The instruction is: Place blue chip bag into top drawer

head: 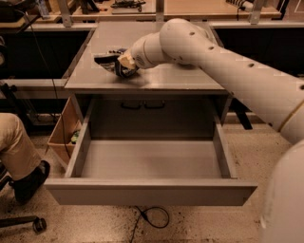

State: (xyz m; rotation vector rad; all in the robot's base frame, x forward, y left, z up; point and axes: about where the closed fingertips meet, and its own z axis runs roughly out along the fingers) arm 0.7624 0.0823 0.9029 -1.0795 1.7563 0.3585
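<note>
The blue chip bag [106,59] is dark and wrinkled and sits at the left part of the grey cabinet's top [156,79]. My gripper [121,65] is shut on the bag's right end and holds it just above the top surface. My white arm reaches in from the right across the cabinet. Below, the top drawer [151,191] is pulled fully out toward the camera, and its grey inside shows nothing in it. The gripper and bag are behind and above the drawer's back left corner.
A seated person's leg [14,138] and dark shoe [28,179] are at the left, by a chair wheel [38,223]. An open brown box [62,129] stands left of the drawer. A black cable [153,216] lies on the floor. Workbenches [199,8] run behind.
</note>
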